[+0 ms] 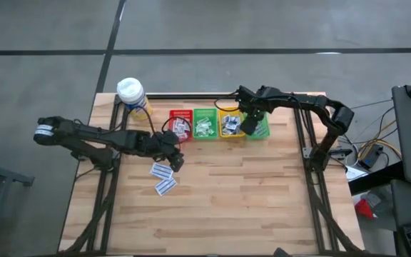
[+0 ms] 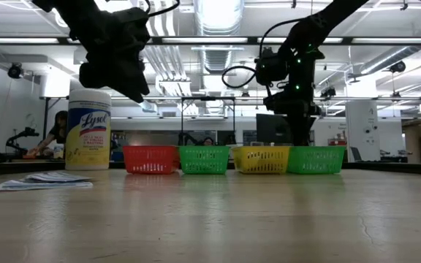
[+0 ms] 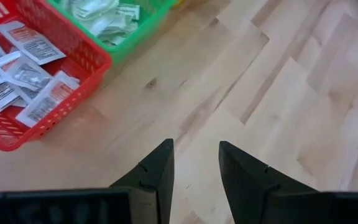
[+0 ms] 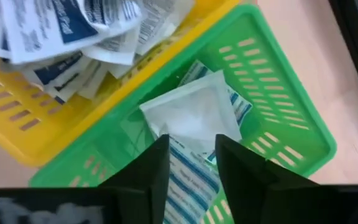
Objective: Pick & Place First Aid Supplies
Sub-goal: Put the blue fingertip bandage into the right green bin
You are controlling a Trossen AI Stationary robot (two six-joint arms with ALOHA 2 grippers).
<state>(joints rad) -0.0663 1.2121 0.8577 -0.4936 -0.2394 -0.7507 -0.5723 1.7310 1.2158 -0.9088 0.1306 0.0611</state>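
While hovering over far-right green bin (image 1: 261,127), right gripper (image 4: 191,158) has fingers narrowly parted, empty, white packet (image 4: 194,115) lying in bin just below. Left gripper (image 3: 196,168) narrowly parted, empty, above bare tabletop (image 1: 262,193) beside red bin (image 3: 73,68). Bins along far edge mostly filled; two sachets (image 1: 163,178) left near tabletop's left-centre. Canister (image 2: 88,129) reads "Lysol".

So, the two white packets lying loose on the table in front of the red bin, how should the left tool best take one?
Come straight down from above onto the nearer packet. It lies flat on the wood table, so pinch across its short width at an outer edge, away from the second packet. The left tool hangs open just beside it.
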